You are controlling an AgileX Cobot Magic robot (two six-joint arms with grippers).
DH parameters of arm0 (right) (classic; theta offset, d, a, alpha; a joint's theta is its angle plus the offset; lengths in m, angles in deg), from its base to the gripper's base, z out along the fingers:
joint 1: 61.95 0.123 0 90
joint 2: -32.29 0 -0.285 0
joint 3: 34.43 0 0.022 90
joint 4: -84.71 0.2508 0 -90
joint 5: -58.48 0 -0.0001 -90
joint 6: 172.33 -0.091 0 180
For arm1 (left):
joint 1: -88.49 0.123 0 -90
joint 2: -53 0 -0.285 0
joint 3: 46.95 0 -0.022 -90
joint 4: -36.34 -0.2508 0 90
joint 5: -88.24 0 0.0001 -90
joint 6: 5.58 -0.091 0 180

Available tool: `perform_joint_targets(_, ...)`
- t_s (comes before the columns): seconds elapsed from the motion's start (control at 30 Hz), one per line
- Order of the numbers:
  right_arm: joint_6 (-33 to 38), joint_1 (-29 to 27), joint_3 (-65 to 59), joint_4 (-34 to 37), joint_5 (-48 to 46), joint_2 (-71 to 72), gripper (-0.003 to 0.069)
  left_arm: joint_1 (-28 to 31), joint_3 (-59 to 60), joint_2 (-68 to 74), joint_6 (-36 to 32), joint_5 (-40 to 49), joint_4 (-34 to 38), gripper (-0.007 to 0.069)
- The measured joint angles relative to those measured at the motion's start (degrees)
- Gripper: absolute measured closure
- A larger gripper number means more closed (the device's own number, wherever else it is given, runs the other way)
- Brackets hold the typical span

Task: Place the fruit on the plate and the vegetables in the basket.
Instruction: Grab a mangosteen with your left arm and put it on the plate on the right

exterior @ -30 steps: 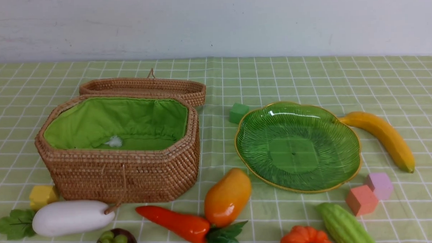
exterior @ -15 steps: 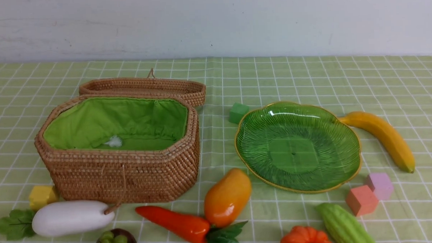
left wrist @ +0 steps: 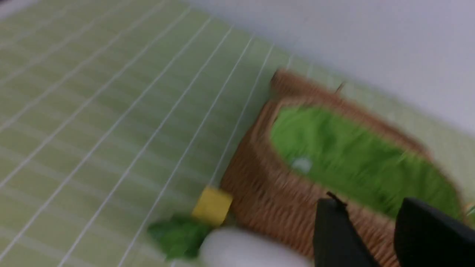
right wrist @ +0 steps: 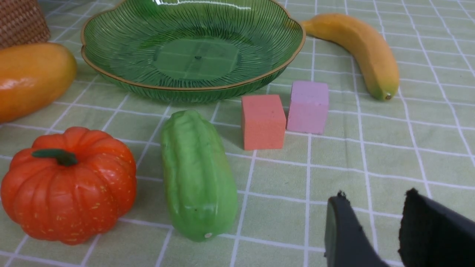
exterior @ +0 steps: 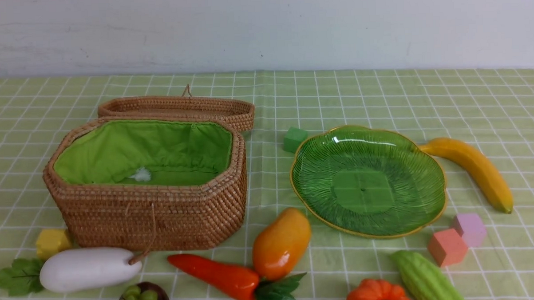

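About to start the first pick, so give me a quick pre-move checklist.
1. Basket lid open: ok.
2. Plate bare: ok.
3. Left gripper open, empty: ok.
4. Right gripper open, empty: ok.
5. Cord clear of radish: not ok, its end lies against it.
6. Gourd apart from pumpkin and salmon cube: ok.

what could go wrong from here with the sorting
1. The mango lies against the carrot, so lifting either may roll or drag the other.
2. The cord of the basket ends on the radish; picking the radish up could snag it.
3. The banana tip meets the plate rim, so a clumsy grab might shove the plate.
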Motion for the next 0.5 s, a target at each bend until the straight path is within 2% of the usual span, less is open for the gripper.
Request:
perform_joint_targets(0.17, 0.00, 0.00, 0.00, 0.00, 0.00, 0.00, 0.0419, 0.00, -0.29, 9.59, -3.62, 6.67, 1.47, 0.0386)
perform_joint_targets(0.27, 0.00, 0.00, 0.00, 0.00, 0.00, 0.00, 0.0419, 0.00, -1.55, 17.54, -15.42, 12.93, 11.87, 0.0386)
perform_joint_targets(0.37, 0.00, 0.00, 0.00, 0.00, 0.00, 0.00, 0.0419, -0.47, -2.93, 22.37, -25.65, 15.09, 22.22, 0.0385)
perform_joint_targets(0.5, 0.00, 0.00, 0.00, 0.00, 0.00, 0.00, 0.0419, -6.10, -4.21, 25.53, -34.21, 17.51, 27.57, 0.0337)
